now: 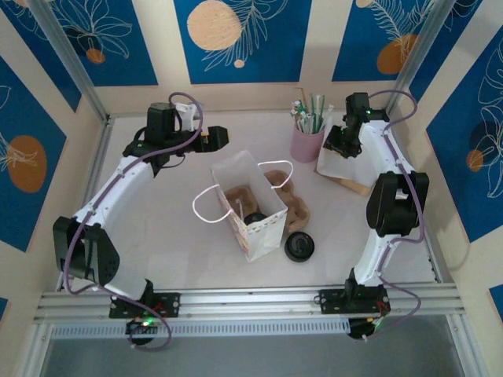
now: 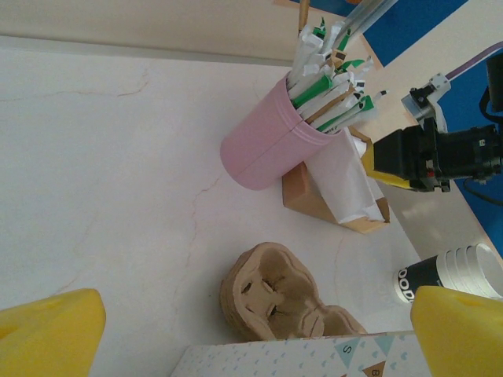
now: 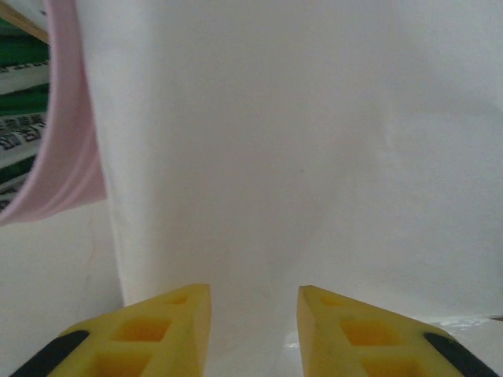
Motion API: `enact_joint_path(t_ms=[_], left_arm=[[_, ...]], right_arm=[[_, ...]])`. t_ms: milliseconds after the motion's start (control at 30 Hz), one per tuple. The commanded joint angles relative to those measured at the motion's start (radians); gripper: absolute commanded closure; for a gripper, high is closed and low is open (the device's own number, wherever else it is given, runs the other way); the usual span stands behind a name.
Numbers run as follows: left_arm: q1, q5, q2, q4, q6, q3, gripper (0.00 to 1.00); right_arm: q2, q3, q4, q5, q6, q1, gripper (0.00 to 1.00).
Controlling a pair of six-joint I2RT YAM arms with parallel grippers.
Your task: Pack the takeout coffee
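Observation:
A stack of white paper cups with a black band at its base shows at the right edge of the left wrist view, beyond the brown pulp cup carrier [image 2: 271, 294]. My left gripper [image 1: 218, 137] hangs wide open behind the white paper bag [image 1: 263, 177]; nothing is between its yellow fingers [image 2: 55, 334]. My right gripper [image 1: 336, 149] is at the napkin holder [image 1: 346, 174]. Its fingers [image 3: 169, 326] stand a little apart with the white napkins [image 3: 299, 157] right ahead, and I see nothing gripped.
A pink cup of straws [image 1: 306, 141] stands just left of the napkin holder. The open bag holds a brown carrier and a dark round thing [image 1: 253, 218]. A round black thing [image 1: 299, 247] sits at the bag's front right; I cannot tell what it is.

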Motion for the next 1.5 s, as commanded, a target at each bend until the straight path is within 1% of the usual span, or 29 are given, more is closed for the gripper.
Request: enact_joint_path(t_ms=[0,200,367,467,567,633,700,833,1000,1067,1133,1167,1267,1367,1467], left_arm=[[-0.007,-0.013,-0.026,-0.015,0.009,-0.011,0.0],[-0.007,-0.014,-0.03,-0.014,0.013,-0.017,0.0],[-0.007,-0.013,-0.032,-0.012,0.01,-0.022,0.0],[-0.007,-0.017,-0.037,-0.01,0.01,-0.027,0.0],[-0.007,-0.018,-0.04,-0.015,0.011,-0.029,0.0],[-0.008,-0.02,-0.041,-0.015,0.013,-0.029,0.0],[-0.007,-0.019,-0.042,-0.015,0.012,-0.031,0.0],[-0.006,-0.02,-0.041,-0.014,0.01,-0.029,0.0],[-0.007,-0.021,-0.042,-0.017,0.01,-0.031,0.0],[-0.007,-0.021,-0.043,-0.021,0.012,-0.031,0.0],[-0.007,-0.023,-0.047,-0.024,0.012,-0.032,0.0],[-0.008,-0.023,-0.05,-0.025,0.012,-0.033,0.0],[-0.007,-0.022,-0.062,-0.032,0.012,-0.03,0.0],[-0.008,-0.013,-0.081,-0.036,0.006,-0.031,0.0],[-0.007,0.001,-0.107,-0.04,-0.004,-0.034,0.0]], right_arm=[[-0.069,-0.006,0.019,-0.052,-0.006,0.015,0.62],[-0.137,-0.044,0.02,-0.019,-0.006,0.041,0.58],[-0.138,-0.04,0.004,-0.012,-0.018,0.059,0.42],[-0.116,-0.044,-0.012,0.02,-0.021,0.059,0.36],[-0.099,-0.053,-0.016,0.059,-0.034,0.063,0.37],[-0.085,-0.061,-0.006,0.055,-0.049,0.067,0.37],[-0.062,-0.053,-0.008,0.047,-0.062,0.071,0.41],[-0.017,-0.03,-0.02,0.088,-0.081,0.095,0.42],[0.022,-0.008,-0.034,0.149,-0.085,0.105,0.49],[0.028,-0.006,-0.035,0.168,-0.085,0.105,0.56],[0.02,-0.003,-0.041,0.191,-0.08,0.106,0.66],[0.009,-0.003,-0.046,0.207,-0.077,0.107,0.72],[-0.045,-0.005,-0.058,0.254,-0.072,0.111,0.84],[-0.107,0.0,-0.078,0.287,-0.065,0.109,0.93],[-0.182,0.006,-0.094,0.306,-0.057,0.111,0.99]])
